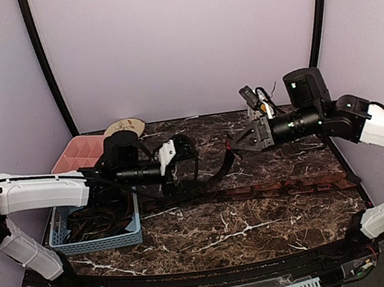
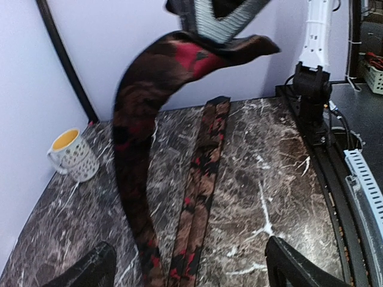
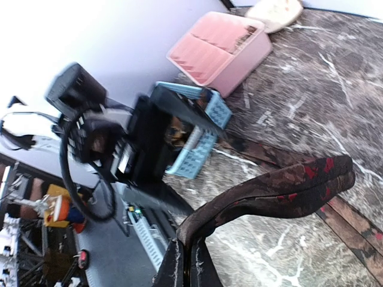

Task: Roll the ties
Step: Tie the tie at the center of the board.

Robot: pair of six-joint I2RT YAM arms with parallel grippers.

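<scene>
Dark reddish-brown tie [image 2: 134, 149] — one end pinched tight in the right claw [image 1: 233, 143], mid-frame, the rest sagging to the marble tabletop [image 1: 259, 226]. Second tie [image 1: 283, 188] lay flat, centre right. Left claw [image 1: 180, 159] stood wide, gripping nothing. Risk — thin fabric slipping the pinch, or slack dragging the flat tie askew.

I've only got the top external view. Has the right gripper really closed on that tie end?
Observer: Yes. The right wrist view shows the right gripper shut on the tie, its end pinched in the jaws.
Operator: Is the left gripper holding anything?
Observer: No. Its own view shows the left gripper wide open, gripping nothing.
Operator: Anything else around I might miss?
Observer: A dotted white mug, yellow inside, standing upright near the wall.
</scene>
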